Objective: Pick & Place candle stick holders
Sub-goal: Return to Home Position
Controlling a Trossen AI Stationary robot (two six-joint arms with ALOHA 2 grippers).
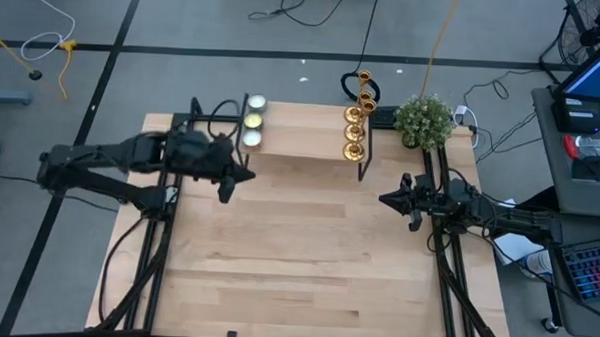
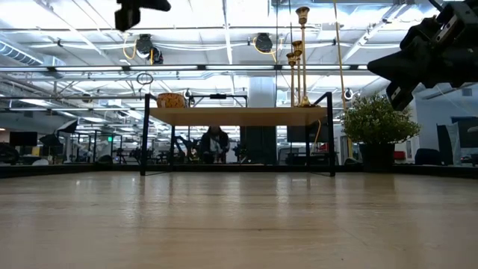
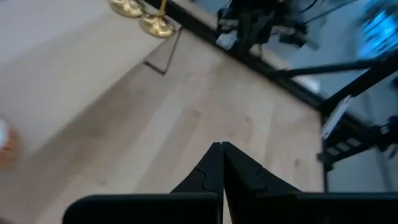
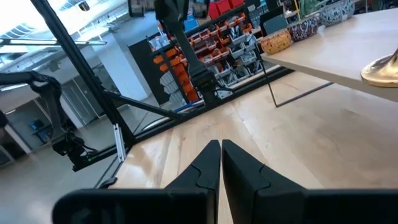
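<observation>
Three gold candle stick holders (image 1: 355,130) stand in a row on their round bases at the right end of a raised wooden shelf (image 1: 301,139) along the table's far side. They rise above the shelf in the low view (image 2: 300,60). Two of their bases (image 3: 155,26) show far off in the left wrist view, and one base (image 4: 382,71) shows in the right wrist view. My left gripper (image 1: 250,175) (image 3: 222,149) hangs shut above the table, left of the shelf's middle. My right gripper (image 1: 382,199) (image 4: 221,146) waits shut at the table's right, nothing between its fingers.
Small round tealights (image 1: 254,122) sit at the shelf's left end. A potted green plant (image 1: 424,120) stands at the far right corner, next to the candle stick holders. The shelf's black legs (image 1: 362,163) reach down to the table. Bare wooden tabletop (image 1: 297,258) lies between the arms and the near edge.
</observation>
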